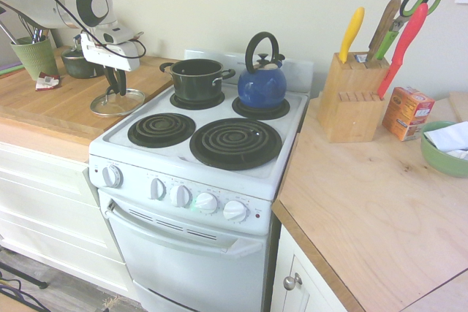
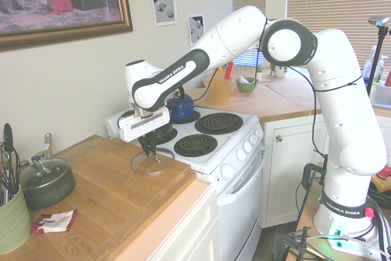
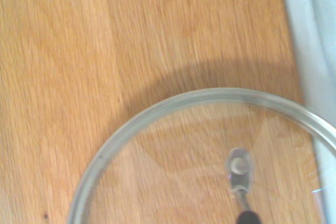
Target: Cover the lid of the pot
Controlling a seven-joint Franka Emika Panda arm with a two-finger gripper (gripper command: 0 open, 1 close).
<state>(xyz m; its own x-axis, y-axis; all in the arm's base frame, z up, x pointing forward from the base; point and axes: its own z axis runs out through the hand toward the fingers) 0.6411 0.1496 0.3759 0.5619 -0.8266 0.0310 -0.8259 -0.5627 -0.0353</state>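
- The lid (image 1: 117, 102) lies flat on the wooden tabletop (image 1: 55, 104), just beside the stove's (image 1: 197, 166) edge, with its knob under the tool (image 1: 115, 85).
- The tool points straight down over the lid's centre with its fingers drawn in around the knob; whether they have a firm hold cannot be told from here.
- To do this step well, I judge the fingers should clamp the knob squarely before any lift, then raise the lid level so it does not swing or slip.
- The lid is clear glass with a thin metal rim; the wood grain shows through it, and the wrist view shows the knob's small fixing at its middle.
- The pot (image 1: 196, 78) stands open on a rear burner, dark with two side handles, apart from the lid.
- A blue kettle (image 1: 262, 82) sits just beside the pot, so the carry should keep clear of it.
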